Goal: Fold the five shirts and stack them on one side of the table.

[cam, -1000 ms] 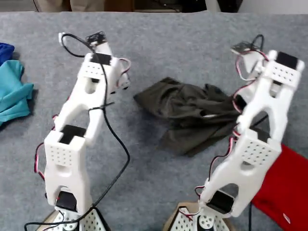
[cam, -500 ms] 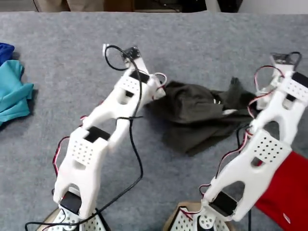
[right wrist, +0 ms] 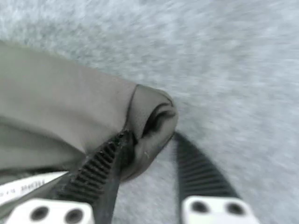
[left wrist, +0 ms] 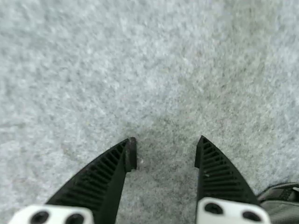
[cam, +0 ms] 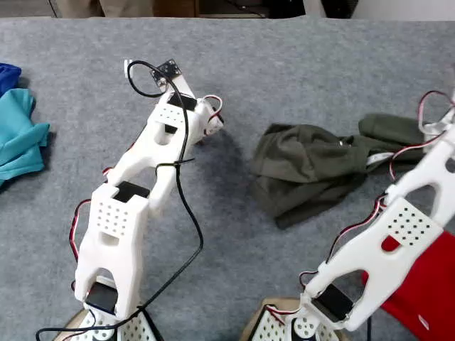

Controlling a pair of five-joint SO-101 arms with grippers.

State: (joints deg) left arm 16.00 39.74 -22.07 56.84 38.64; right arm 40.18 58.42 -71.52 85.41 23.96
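Observation:
A crumpled olive shirt (cam: pixel 313 167) lies right of the table's middle, one sleeve (cam: pixel 391 128) stretched toward the right edge. My right gripper (right wrist: pixel 149 137) is part open at that sleeve's cuff (right wrist: pixel 152 114), low over the grey cloth. My left gripper (left wrist: pixel 165 151) stands open over bare grey cloth, nothing between its fingers (left wrist: pixel 124 156). In the high view the left gripper (cam: pixel 213 126) hangs a short way left of the olive shirt, apart from it. A corner of the olive shirt (left wrist: pixel 280 200) shows beside the left gripper's finger.
A teal shirt (cam: pixel 18 138) and a blue shirt (cam: pixel 7 74) lie at the table's left edge. A red shirt (cam: pixel 426 284) lies at the front right under the right arm. The grey table cloth (cam: pixel 284 64) is bare at the back.
The right arm has swung right, dragging the olive shirt rightward by its sleeve. The left arm went to the shirt's left edge, then drew back left and away from it.

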